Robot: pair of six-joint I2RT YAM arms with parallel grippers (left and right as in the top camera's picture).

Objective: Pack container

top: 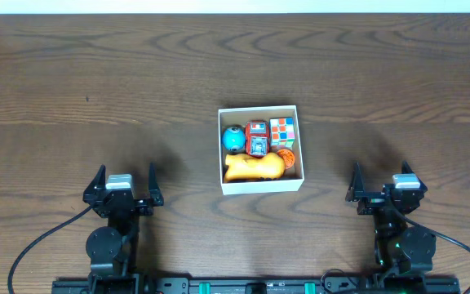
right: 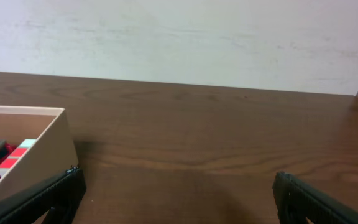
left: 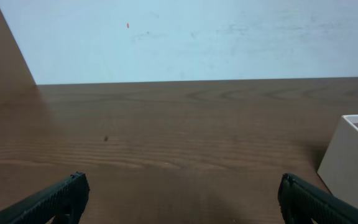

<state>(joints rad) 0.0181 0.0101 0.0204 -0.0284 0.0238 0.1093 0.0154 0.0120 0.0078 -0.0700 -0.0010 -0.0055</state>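
Container [top: 261,187] sits on the bench [top: 72,98], crammed with a yellow toy [top: 254,167], ball [top: 233,140], car [top: 257,138] and cube [top: 282,131]. Flanking its near edge, well apart from it, left gripper [top: 125,176] and right gripper [top: 380,179] are spread and empty. Another reach could clip a thin wall and shove it.

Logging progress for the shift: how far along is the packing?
Done: the container holds a ball, car, cube and yellow toy. In hand: nothing; the left gripper and right gripper sit open, apart from it. Left: seemingly nothing, as no toy shows outside it.
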